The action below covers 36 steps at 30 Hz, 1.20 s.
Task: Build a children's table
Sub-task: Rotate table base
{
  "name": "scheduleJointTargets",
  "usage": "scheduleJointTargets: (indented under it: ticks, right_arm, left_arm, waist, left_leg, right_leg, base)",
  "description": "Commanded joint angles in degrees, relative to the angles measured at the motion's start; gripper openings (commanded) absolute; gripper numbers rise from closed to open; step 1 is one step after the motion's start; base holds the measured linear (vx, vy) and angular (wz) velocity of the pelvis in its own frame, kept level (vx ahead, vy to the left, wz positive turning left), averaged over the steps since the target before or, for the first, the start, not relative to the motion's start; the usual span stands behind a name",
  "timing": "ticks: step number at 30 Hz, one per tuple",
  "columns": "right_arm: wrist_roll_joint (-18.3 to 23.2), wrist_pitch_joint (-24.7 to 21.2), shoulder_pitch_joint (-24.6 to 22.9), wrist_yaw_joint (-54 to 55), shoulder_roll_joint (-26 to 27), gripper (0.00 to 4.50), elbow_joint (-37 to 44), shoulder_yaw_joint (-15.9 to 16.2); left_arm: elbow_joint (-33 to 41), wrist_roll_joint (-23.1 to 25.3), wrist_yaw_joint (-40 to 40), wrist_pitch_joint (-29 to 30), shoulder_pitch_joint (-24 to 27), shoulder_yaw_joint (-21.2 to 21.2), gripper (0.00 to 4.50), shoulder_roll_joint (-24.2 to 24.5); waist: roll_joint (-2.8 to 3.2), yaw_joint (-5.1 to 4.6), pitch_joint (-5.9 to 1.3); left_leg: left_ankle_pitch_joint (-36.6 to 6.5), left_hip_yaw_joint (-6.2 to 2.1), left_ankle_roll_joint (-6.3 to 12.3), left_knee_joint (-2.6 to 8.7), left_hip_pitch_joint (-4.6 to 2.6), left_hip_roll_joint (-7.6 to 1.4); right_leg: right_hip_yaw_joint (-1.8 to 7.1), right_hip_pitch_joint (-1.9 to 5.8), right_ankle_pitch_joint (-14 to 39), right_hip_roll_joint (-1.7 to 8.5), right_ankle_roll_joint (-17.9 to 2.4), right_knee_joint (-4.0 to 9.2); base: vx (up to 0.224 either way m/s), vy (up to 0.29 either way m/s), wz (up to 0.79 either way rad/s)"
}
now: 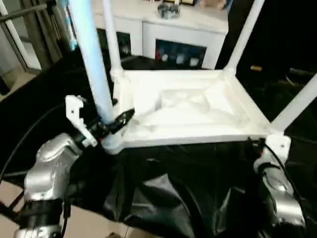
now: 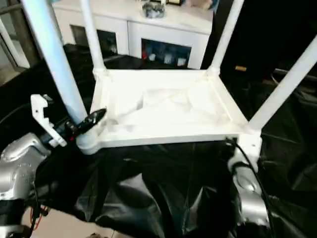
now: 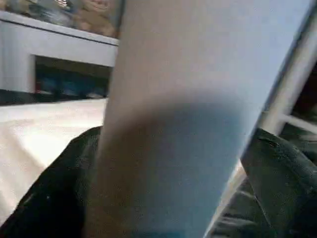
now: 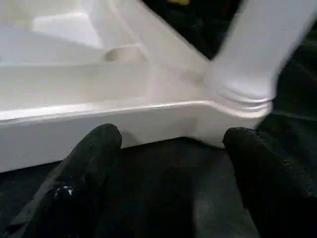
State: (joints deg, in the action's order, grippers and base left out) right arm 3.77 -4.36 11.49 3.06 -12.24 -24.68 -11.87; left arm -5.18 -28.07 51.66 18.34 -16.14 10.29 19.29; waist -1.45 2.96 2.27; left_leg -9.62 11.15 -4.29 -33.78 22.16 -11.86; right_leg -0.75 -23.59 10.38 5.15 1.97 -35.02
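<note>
Both sets of jaws are standing spread: the left gripper [image 1: 111, 123] is straddling the near-left leg [image 1: 94, 69] just above its socket, unclenched, the right gripper [image 4: 168, 173] gaping just short of the near-right corner. The upturned tabletop [image 1: 185, 106] is lying on black sheeting [image 1: 163, 193], four legs rising.

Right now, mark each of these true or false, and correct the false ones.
1. The tabletop lies with its ribbed underside up. True.
2. Only two legs stand in its corner sockets. False: four legs rise from the corners, among them the near left leg and the near right leg.
3. The left gripper has its fingers either side of the near left leg. True.
4. The right gripper is clamped on the near right leg. False: its fingers stand apart in front of that corner, holding nothing.
5. The tabletop rests on bare wood. False: it lies on a black sheet.
</note>
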Motion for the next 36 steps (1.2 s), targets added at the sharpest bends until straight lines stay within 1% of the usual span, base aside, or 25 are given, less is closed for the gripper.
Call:
scheduleJointTargets:
  ticks: [1, 2, 3, 4, 5, 6, 7, 8, 9, 10, 12, 13, 14, 15, 16, 17, 19, 20, 22, 23, 24, 26, 29, 32, 36]
  right_arm:
    - [-0.38, -0.27, 2.13, -3.01, -1.11, 3.8, -3.26, 1.34]
    - [-0.68, 0.84, 4.1, -4.42, -1.53, 3.8, -6.22, 1.94]
    - [-0.91, 1.39, 5.3, -5.33, -1.62, 3.8, -7.62, 2.19]
    - [-1.14, 1.57, 6.31, -6.06, -1.68, 3.8, -8.64, 2.51]
    - [-1.14, 1.57, 6.31, -6.06, -1.68, 3.8, -8.64, 2.51]
    - [-1.24, 1.5, 7.77, -7.45, -1.74, 3.8, -10.0, 3.07]
    - [-1.24, 1.5, 7.77, -7.45, -1.74, 3.8, -10.0, 3.07]
    - [-1.28, 1.35, 8.97, -8.92, -1.86, 3.8, -11.11, 3.79]
    - [-1.47, 1.38, 9.68, -9.58, -1.95, 3.8, -11.89, 4.34]
    - [-1.64, 1.44, 10.19, -9.96, -2.02, 3.8, -12.48, 4.71]
    - [-2.17, 1.42, 11.59, -11.65, -1.93, 3.8, -14.05, 6.21]
    - [-2.28, 1.57, 12.3, -12.65, -1.56, 3.8, -14.67, 6.89]
    - [-2.36, 2.19, 13.42, -13.92, -1.12, 3.8, -16.14, 7.39]
    - [-2.35, 2.25, 13.57, -14.1, -1.04, 3.8, -16.32, 7.44]
    - [-2.41, 2.32, 14.27, -15.34, -0.48, 3.8, -16.73, 8.15]
    - [-2.48, 2.34, 14.74, -16.11, -0.13, 3.8, -16.99, 8.58]
    - [-2.97, 2.53, 16.46, -19.28, 1.52, 3.8, -17.94, 10.6]
    - [-3.13, 2.83, 17.32, -21.01, 2.49, 3.8, -18.35, 11.7]
    - [-2.86, 2.91, 18.43, -23.26, 3.82, 3.8, -19.03, 12.87]
    - [-2.59, 2.88, 18.91, -24.86, 4.49, 3.8, -19.34, 13.53]
    - [-2.46, 2.9, 19.3, -26.11, 5.01, 3.8, -19.65, 14.13]
    - [-2.61, 2.97, 19.67, -27.21, 5.46, 3.8, -20.08, 14.8]
    - [-4.7, 5.62, 21.33, -28.4, 6.04, 3.8, -23.3, 16.57]
    - [-4.24, 6.23, 22.54, -28.9, 6.68, 3.8, -25.05, 16.13]
    - [-4.82, 7.27, 23.87, -24.96, 5.94, 3.8, -26.8, 14.92]
  left_arm:
    - [5.45, -4.41, 5.78, 6.09, 1.78, -3.41, 4.45, 2.01]
    - [8.09, -6.99, 8.8, 9.87, 3.51, -4.72, 4.45, 4.21]
    - [9.16, -8.4, 10.53, 11.84, 4.24, -5.24, 4.45, 5.43]
    - [10.51, -9.56, 11.73, 13.51, 5.06, -5.76, 4.45, 6.56]
    - [10.51, -9.56, 11.73, 13.51, 5.06, -5.76, 4.45, 6.56]
    - [12.83, -11.48, 13.06, 16.01, 6.33, -6.52, 4.45, 8.15]
    - [12.83, -11.48, 13.06, 16.01, 6.33, -6.52, 4.45, 8.15]
    - [15.11, -13.27, 13.38, 18.21, 7.38, -6.99, 4.45, 9.22]
    - [16.73, -14.58, 13.39, 19.85, 8.01, -7.15, 4.45, 9.76]
    - [17.8, -15.44, 13.36, 21.03, 8.36, -7.21, 4.45, 10.09]
    - [21.2, -18.14, 12.97, 23.69, 9.74, -7.47, 4.45, 10.63]
    - [22.65, -19.36, 12.76, 24.42, 10.4, -7.76, 4.45, 10.5]
    - [24.12, -20.9, 12.55, 25.55, 10.93, -7.88, 4.45, 10.4]
    - [24.28, -21.1, 12.52, 25.68, 10.97, -7.89, 4.45, 10.35]
    - [25.02, -22.02, 11.84, 26.13, 10.86, -8.06, 4.45, 9.61]
    - [25.35, -22.54, 11.39, 26.39, 10.66, -8.15, 4.45, 9.12]
    - [26.09, -22.37, 10.01, 26.26, 10.26, -9.33, 4.45, 7.24]
    - [26.34, -22.67, 9.43, 26.27, 10.16, -9.86, 4.45, 6.2]
    - [26.79, -23.3, 8.75, 26.39, 10.15, -10.53, 4.45, 5.08]
    - [27.04, -23.51, 8.31, 26.71, 10.14, -10.91, 4.45, 4.63]
    - [27.17, -23.49, 8.2, 26.93, 10.08, -11.34, 4.45, 4.41]
    - [27.1, -22.95, 7.98, 26.79, 9.96, -11.91, 4.45, 4.08]
    - [26.9, -22.37, 6.35, 26.52, 9.32, -12.77, 4.45, 2.94]
    - [26.2, -22.39, 5.79, 26.11, 8.51, -12.87, 4.45, 1.72]
    - [20.53, -14.74, 2.94, 20.07, 4.34, -15.62, 4.45, -1.26]
  waist:
    - [0.78, -0.16, -3.33]
    - [0.8, -0.12, -3.4]
    - [1.07, -0.35, -3.36]
    - [1.02, -0.45, -3.35]
    - [0.78, -0.56, -3.25]
    - [0.6, -0.63, -3.31]
    - [0.66, -0.77, -3.2]
    - [0.36, -0.9, -3.12]
    - [0.45, -0.91, -3.2]
    - [0.17, -1.02, -3.14]
    - [0.29, -1.04, -2.96]
    - [0.33, -1.05, -3.02]
    - [0.1, -1.16, -2.99]
    - [0.09, -1.21, -3.04]
    - [0.17, -1.16, -3.01]
    - [0.03, -1.21, -3.01]
    - [0.04, -1.31, -2.98]
    - [0.01, -1.59, -3.03]
    - [-0.17, -1.86, -3.02]
    - [-0.09, -2.09, -3.06]
    - [-0.51, -2.38, -3.06]
    - [-0.22, -2.26, -3.05]
    - [-0.38, -2.22, -3.09]
    - [-0.37, -2.19, -3.17]
    - [-0.35, -1.7, -3.12]
  left_leg:
    - [-17.05, -0.19, -0.94, 4.03, -1.15, -0.13]
    - [-16.59, -0.11, -0.81, 3.92, -1.29, -0.19]
    - [-16.21, -0.2, -0.85, 4.01, -1.12, -0.09]
    - [-16.14, -0.1, -0.83, 3.94, -1.19, -0.08]
    - [-15.89, -0.02, -0.51, 3.9, -1.22, -0.08]
    - [-15.59, -0.04, -0.44, 3.85, -1.17, -0.11]
    - [-15.44, -0.02, -0.32, 3.97, -1.01, -0.07]
    - [-15.87, 0.04, -0.36, 3.92, -1.11, -0.17]
    - [-16.06, -0.06, -0.59, 3.9, -1.09, -0.17]
    - [-16.02, -0.04, -0.49, 3.94, -1.02, -0.15]
    - [-17.0, 0.03, -0.72, 3.96, -1.22, -0.22]
    - [-16.94, 0.01, -0.83, 3.88, -1.26, -0.18]
    - [-17.11, -0.04, -0.87, 3.95, -1.09, -0.23]
    - [-16.51, -0.04, -0.87, 3.93, -0.97, -0.19]
    - [-16.43, -0.01, -0.91, 3.92, -1.06, -0.17]
    - [-16.46, 0.07, -0.81, 3.83, -1.19, -0.19]
    - [-16.85, -0.03, -0.94, 3.94, -1.05, -0.23]
    - [-17.13, -0.04, -1.05, 3.9, -0.91, -0.24]
    - [-16.97, -0.15, -1.21, 3.98, -0.75, -0.26]
    - [-16.79, -0.24, -1.24, 3.98, -0.74, -0.25]
    - [-17.0, -0.25, -1.05, 3.95, -0.69, -0.31]
    - [-17.35, -0.18, -0.94, 3.88, -1.08, -0.38]
    - [-16.71, -0.03, -0.89, 3.76, -1.15, -0.44]
    - [-16.14, -0.06, -0.92, 3.75, -1.16, -0.4]
    - [-15.51, 0.08, -0.49, 3.65, -1.42, -0.44]
  right_leg:
    - [0.59, 1.78, 9.69, 0.64, -8.68, 3.78]
    - [0.59, 1.74, 9.01, 0.66, -9.38, 3.57]
    - [0.48, 1.95, 8.5, 0.57, -10.06, 3.41]
    - [0.5, 1.91, 8.24, 0.48, -10.28, 3.42]
    - [0.55, 1.94, 7.92, 0.47, -10.71, 3.41]
    - [0.53, 2.09, 8.27, 0.61, -11.0, 3.22]
    - [0.57, 2.22, 8.73, 0.59, -10.82, 3.44]
    - [0.61, 2.13, 9.73, 0.59, -10.5, 3.56]
    - [0.6, 2.23, 10.75, 0.72, -10.49, 3.39]
    - [0.6, 2.24, 11.31, 0.67, -10.31, 3.58]
    - [0.66, 1.96, 13.5, 0.64, -10.04, 3.76]
    - [0.66, 1.9, 13.64, 0.62, -10.02, 3.69]
    - [0.63, 2.0, 13.99, 0.63, -10.0, 3.65]
    - [0.64, 2.09, 13.84, 0.67, -9.8, 3.63]
    - [0.65, 1.98, 13.82, 0.59, -9.69, 3.67]
    - [0.71, 1.86, 13.43, 0.49, -9.75, 3.68]
    - [0.68, 1.98, 14.28, 0.57, -9.61, 3.77]
    - [0.7, 1.95, 14.46, 0.6, -9.64, 3.7]
    - [0.67, 2.09, 14.74, 0.65, -9.36, 3.75]
    - [0.66, 2.14, 14.66, 0.67, -9.36, 3.71]
    - [0.66, 2.09, 14.78, 0.61, -9.58, 3.71]
    - [0.76, 1.81, 14.67, 0.62, -9.99, 3.77]
    - [0.8, 1.74, 13.44, 0.64, -10.89, 3.67]
    - [0.79, 1.92, 12.06, 0.53, -11.15, 3.49]
    - [0.85, 1.78, 11.31, 0.5, -10.73, 3.72]
  base:
    - [0.0, 0.0, 0.0]
    - [0.0, 0.0, 0.0]
    - [0.0, 0.0, 0.0]
    - [0.0, 0.0, 0.0]
    - [0.0, 0.0, 0.0]
    - [0.0, 0.0, 0.0]
    - [0.0, 0.0, 0.0]
    - [0.0, 0.0, 0.0]
    - [0.0, 0.0, 0.0]
    - [0.0, 0.0, 0.0]
    - [0.0, 0.0, 0.0]
    - [0.0, 0.0, 0.0]
    - [0.0, 0.0, 0.0]
    - [0.0, 0.0, 0.0]
    - [0.0, 0.0, 0.0]
    - [0.0, 0.0, 0.0]
    - [0.0, 0.0, 0.0]
    - [0.0, 0.0, 0.0]
    - [0.0, 0.0, 0.0]
    - [0.0, 0.0, 0.0]
    - [0.0, 0.0, 0.0]
    - [0.0, 0.0, 0.0]
    - [0.0, 0.0, 0.0]
    - [0.0, 0.0, 0.0]
    - [0.0, 0.0, 0.0]
